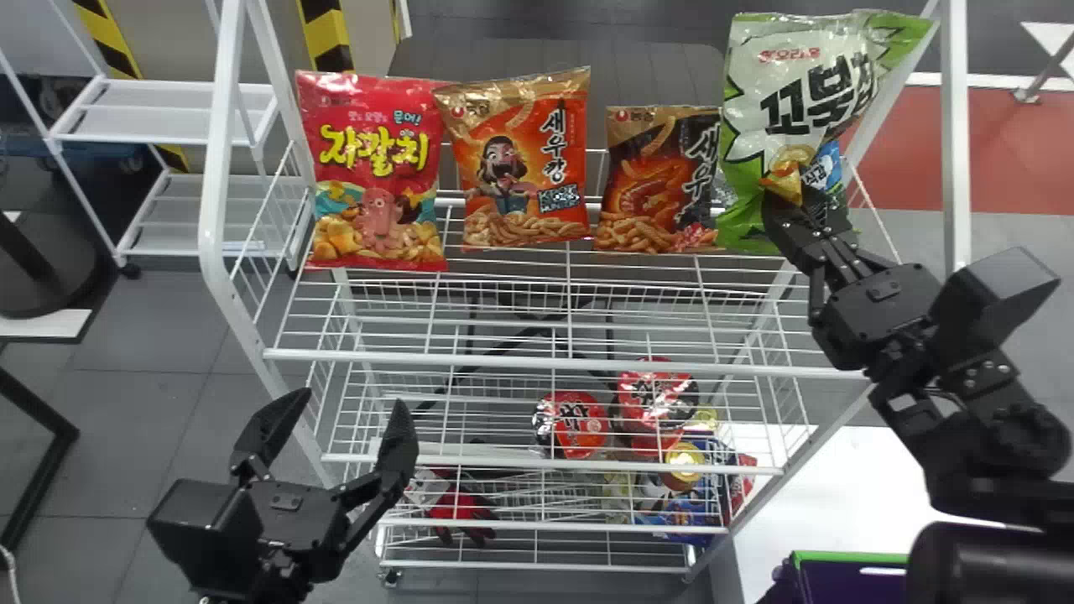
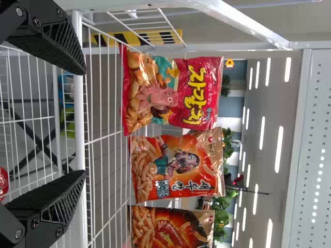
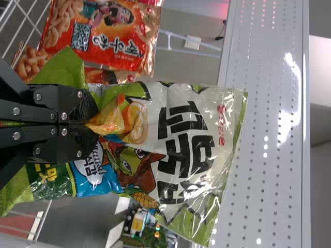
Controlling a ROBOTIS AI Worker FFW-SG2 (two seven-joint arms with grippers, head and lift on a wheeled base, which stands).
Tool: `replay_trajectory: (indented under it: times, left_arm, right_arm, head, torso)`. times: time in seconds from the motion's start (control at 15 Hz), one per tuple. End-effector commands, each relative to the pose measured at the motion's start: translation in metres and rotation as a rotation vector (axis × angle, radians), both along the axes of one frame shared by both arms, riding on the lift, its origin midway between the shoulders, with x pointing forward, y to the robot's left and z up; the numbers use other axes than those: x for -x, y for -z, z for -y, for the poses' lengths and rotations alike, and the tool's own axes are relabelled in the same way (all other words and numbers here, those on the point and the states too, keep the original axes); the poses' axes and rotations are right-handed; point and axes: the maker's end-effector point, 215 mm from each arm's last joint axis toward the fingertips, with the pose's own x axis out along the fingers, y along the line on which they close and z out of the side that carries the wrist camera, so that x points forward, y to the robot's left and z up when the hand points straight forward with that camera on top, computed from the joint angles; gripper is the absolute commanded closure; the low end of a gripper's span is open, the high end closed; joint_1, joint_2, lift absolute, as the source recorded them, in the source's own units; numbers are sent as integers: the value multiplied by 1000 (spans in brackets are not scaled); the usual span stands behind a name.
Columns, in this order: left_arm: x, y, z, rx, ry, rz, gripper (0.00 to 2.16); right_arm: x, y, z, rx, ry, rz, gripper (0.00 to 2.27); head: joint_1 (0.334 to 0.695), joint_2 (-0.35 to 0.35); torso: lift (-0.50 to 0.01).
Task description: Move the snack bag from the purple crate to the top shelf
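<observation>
Bag (image 1: pixel 776 92) is at the right end of the top shelf (image 1: pixel 562 362), its front pinched by the right gripper (image 3: pixel 92 123); placing seems in hand, and it likely needs settling before release; left gripper (image 1: pixel 348 407) idles lower left, spread wide

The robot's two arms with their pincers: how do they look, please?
The right arm is black, with chunky rounded segments. The left pincer is also black, with a boxy body and flat fingers whose sides have a slanted lattice pattern. The right pincer is black too, its links joined by round silvery screws.
</observation>
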Motion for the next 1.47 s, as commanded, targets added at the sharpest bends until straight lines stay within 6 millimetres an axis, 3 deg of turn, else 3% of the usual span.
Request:
replay_trajectory:
  times: [0.0,0.47,1.4]
  left_arm:
    - [1,0,-1,1,-1,8,144]
    - [0,-3,-5,3,-6,25,144]
    - [1,-7,-7,8,-10,46,144]
  right_arm:
    - [-12,12,10,-1,32,6,2067]
    - [-36,43,43,-9,122,-22,2067]
    - [-51,62,42,46,202,2,2067]
  head:
    - [695,-74]
    - [695,-102]
    - [695,-118]
  torso:
    - [0]
    - [0]
    - [0]
